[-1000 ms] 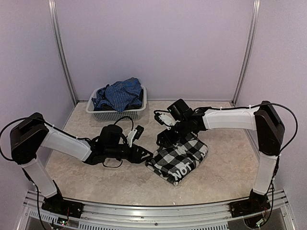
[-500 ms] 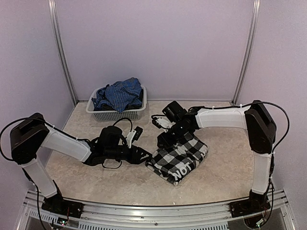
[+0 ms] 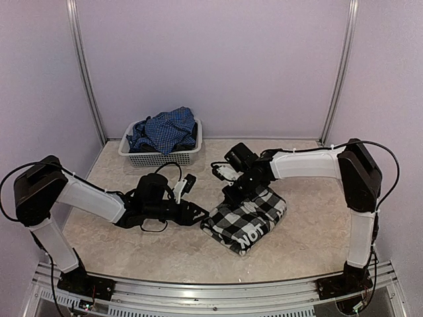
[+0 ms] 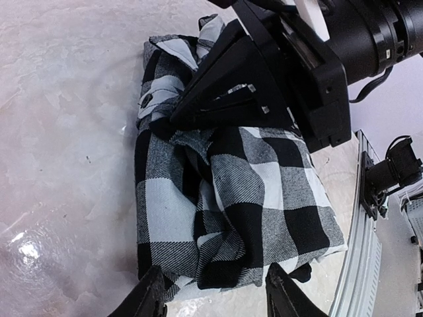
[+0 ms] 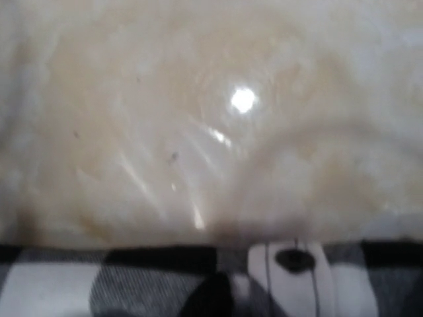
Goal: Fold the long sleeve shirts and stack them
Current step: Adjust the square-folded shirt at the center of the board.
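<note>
Two shirts are in play, and only the nearer one is being worked. Closest to the arm bases, the black-and-white shirt [image 3: 246,221] lies on the counter [image 3: 119,247] as a rumpled, part-folded bundle, with white lettering [image 3: 254,236] showing at its near corner. At its left edge the left end effector [image 3: 202,214] sits low and part-released. The left wrist view shows its fingers [image 4: 151,298] apart, straddling the hem with no visible pinch.

At the bundle's far edge the right end effector [image 3: 232,193] is clenched. From the left wrist camera its tip appears to be grasping a gathered bit of that hem. By this, folding of the first shirt looks to be the step in hand. The next move calls for drawing the pinched edge over toward the near side while the left side is steadied, so the layers do not slide.

The right wrist view adds only a blurred placket button [image 5: 291,259] against bare counter. Farthest off, the blue shirt [image 3: 165,129] is heaped unfolded in the white basket [image 3: 142,158], seen only from above.
</note>
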Motion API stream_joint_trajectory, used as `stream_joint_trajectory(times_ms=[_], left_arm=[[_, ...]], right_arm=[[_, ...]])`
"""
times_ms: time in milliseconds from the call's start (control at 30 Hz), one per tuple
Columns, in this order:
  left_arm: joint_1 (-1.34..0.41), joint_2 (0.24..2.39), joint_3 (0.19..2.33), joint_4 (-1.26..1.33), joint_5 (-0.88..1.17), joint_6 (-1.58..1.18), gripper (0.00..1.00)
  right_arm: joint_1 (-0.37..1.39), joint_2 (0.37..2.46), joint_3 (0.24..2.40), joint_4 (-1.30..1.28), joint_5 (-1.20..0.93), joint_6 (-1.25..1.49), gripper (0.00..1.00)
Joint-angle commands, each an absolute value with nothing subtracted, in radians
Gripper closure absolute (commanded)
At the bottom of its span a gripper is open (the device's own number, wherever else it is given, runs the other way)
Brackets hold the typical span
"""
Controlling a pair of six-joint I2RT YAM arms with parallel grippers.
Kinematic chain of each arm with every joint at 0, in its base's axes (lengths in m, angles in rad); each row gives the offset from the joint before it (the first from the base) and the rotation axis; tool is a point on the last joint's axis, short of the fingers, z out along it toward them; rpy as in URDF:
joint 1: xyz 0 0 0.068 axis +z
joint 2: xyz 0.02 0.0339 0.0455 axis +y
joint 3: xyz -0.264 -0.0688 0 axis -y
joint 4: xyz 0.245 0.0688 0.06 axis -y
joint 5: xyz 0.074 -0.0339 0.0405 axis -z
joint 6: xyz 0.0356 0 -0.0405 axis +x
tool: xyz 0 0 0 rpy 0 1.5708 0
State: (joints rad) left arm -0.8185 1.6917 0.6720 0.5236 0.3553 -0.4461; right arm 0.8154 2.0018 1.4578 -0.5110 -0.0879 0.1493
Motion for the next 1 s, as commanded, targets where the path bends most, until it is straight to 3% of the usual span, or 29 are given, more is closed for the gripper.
stream_joint_trajectory(times_ms=[0, 500, 967], left_arm=[[-0.815, 1.711, 0.676, 0.559, 0.387, -0.437, 0.52], [-0.878, 1.851, 0.864, 0.532, 0.441, -0.371, 0.53], [-0.939, 1.847, 0.871, 0.487, 0.434, -0.317, 0.54]], right_arm=[[0.824, 1.900, 1.365, -0.475, -0.063, 0.169, 1.00], [0.824, 1.630, 0.946, -0.222, -0.076, 0.245, 1.00], [0.826, 1.412, 0.654, 0.009, -0.103, 0.361, 1.00]])
